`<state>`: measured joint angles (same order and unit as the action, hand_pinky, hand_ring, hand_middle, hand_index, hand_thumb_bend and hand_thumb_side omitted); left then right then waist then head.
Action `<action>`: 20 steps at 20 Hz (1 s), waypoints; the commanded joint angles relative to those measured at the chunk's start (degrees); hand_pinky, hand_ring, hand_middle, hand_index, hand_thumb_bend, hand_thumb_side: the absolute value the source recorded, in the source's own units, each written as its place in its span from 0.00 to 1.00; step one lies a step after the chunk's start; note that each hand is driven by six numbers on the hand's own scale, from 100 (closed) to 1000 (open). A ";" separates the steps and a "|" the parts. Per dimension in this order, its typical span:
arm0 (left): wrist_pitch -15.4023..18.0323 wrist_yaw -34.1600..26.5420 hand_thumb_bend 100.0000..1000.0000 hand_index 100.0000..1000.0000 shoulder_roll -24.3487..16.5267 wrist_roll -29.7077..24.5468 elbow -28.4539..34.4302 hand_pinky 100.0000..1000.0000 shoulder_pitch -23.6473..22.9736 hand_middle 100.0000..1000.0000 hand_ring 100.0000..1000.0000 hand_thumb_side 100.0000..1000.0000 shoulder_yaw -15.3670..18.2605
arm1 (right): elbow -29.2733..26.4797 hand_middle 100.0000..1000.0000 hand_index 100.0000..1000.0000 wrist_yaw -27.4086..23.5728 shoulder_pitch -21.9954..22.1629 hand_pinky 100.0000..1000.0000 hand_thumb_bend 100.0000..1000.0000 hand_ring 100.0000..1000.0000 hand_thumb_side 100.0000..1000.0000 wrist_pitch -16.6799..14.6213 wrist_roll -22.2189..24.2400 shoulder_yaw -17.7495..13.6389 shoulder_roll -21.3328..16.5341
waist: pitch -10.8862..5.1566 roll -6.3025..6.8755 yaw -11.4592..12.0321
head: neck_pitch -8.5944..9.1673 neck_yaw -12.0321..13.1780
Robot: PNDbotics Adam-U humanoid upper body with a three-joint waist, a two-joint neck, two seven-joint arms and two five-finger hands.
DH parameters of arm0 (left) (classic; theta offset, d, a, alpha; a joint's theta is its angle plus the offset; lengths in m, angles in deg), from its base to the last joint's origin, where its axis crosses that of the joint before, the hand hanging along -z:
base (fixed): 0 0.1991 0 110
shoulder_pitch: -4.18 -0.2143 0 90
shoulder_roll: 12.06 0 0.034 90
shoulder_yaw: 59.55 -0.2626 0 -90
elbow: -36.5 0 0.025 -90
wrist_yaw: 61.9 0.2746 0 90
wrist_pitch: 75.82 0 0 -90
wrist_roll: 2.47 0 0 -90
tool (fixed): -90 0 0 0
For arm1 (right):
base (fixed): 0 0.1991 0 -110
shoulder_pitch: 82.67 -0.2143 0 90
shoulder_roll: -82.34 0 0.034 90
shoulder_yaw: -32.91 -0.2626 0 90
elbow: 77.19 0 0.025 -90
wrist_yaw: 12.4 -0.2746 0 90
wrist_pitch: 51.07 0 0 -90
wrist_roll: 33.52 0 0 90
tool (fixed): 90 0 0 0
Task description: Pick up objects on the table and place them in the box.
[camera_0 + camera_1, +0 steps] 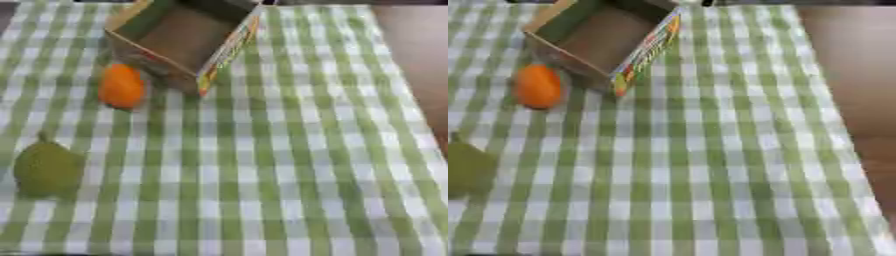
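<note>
Box (188,37) empty. Orange fruit (121,86) just beside it, green pear (48,169) well apart. No hand visible; fingers' state unknown. Advise taking the orange fruit first, lifting clear of the box wall.

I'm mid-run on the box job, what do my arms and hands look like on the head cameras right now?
Neither arm nor hand shows in either eye view, so their look cannot be told. Only the box, an orange fruit and a green fruit on the checked cloth are visible.
</note>
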<state>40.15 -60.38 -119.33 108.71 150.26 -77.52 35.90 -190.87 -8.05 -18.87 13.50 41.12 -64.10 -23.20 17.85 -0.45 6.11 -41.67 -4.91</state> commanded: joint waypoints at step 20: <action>-10.04 13.92 0.13 0.92 -15.34 -11.42 0.83 0.75 -9.04 0.74 0.76 0.44 -1.34 | -0.91 0.54 0.85 0.00 -0.43 0.78 0.00 0.74 0.47 -0.36 0.52 0.10 -3.29 | -0.64 0.42 0.45 | 0.45 -2.50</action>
<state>30.89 -47.54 -131.20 98.27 150.27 -86.55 34.33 -190.87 -8.04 -18.84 13.24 41.38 -63.74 -24.43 18.02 -0.14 6.46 -41.68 -7.20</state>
